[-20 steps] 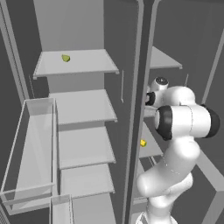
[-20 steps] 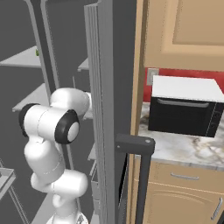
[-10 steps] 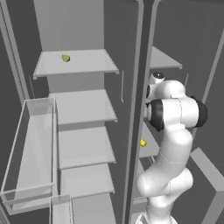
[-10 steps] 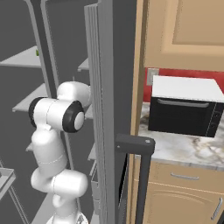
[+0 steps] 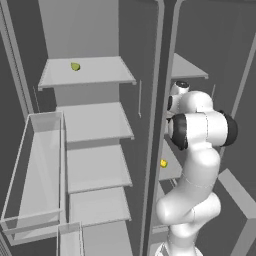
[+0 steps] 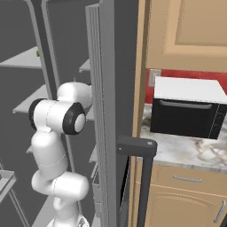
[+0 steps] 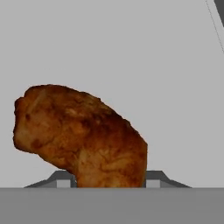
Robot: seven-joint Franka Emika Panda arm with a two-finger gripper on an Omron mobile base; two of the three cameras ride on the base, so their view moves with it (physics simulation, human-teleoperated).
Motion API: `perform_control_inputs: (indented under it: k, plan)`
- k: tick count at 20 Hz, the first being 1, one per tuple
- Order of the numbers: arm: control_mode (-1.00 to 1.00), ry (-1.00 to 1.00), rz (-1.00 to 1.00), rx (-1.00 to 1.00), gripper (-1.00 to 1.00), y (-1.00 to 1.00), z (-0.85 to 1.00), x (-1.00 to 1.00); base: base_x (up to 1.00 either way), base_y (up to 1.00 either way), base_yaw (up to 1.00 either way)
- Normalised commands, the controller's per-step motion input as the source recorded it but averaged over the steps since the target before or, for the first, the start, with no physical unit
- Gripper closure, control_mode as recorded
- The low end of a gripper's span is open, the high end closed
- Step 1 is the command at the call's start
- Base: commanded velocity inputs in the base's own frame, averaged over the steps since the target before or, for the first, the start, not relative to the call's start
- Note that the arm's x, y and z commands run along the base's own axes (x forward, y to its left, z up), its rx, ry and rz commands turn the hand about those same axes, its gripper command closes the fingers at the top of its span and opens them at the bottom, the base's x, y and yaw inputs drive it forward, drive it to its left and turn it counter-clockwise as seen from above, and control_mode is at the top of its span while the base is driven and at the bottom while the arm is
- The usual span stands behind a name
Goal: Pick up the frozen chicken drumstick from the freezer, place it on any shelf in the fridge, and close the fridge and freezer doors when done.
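In the hand view the frozen chicken drumstick (image 7: 83, 135), reddish-brown and lumpy, lies on a pale freezer shelf (image 7: 131, 52). Its narrower end sits between my gripper (image 7: 109, 180) fingers, and both dark fingertips (image 7: 64, 179) press against its sides, so the gripper is shut on it. Seen from the left base view, my white arm (image 5: 200, 130) reaches past the divider into the narrow freezer (image 5: 187, 67) on the right, with the hand hidden behind that divider. The wider fridge (image 5: 95, 125) with its broad shelves stands open on the left.
A small green fruit (image 5: 75, 66) sits on the top fridge shelf. A yellow lump (image 5: 163, 163) lies on a lower freezer shelf. A clear door bin (image 5: 35, 170) hangs at left. The open freezer door (image 6: 106, 111) with dark handle (image 6: 142, 177) stands beside a microwave (image 6: 186, 111).
The arm's elbow has risen and straightened, carrying the hand further up into the freezer. The fruit and the yellow lump have not moved.
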Motion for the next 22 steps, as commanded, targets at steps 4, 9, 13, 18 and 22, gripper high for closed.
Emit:
perform_control_inputs:
  k: [4,9,13,18,22]
  plan:
    - [-1.0,0.0,-0.01,0.0,1.0,0.0,0.0,-0.94,0.0,0.0,0.0]
    - [-1.0,0.0,-0.07,0.0,1.0,0.0,0.21,-1.0,0.0,0.0,0.0]
    - [-1.0,0.0,-0.09,0.0,1.0,0.0,0.57,-1.0,0.0,0.0,0.0]
    - [-1.0,0.0,-0.09,0.0,1.0,0.05,0.87,-1.0,0.0,0.0,0.0]
    - [-1.0,0.0,-0.08,0.0,1.0,0.05,0.94,-1.0,0.0,0.0,0.0]
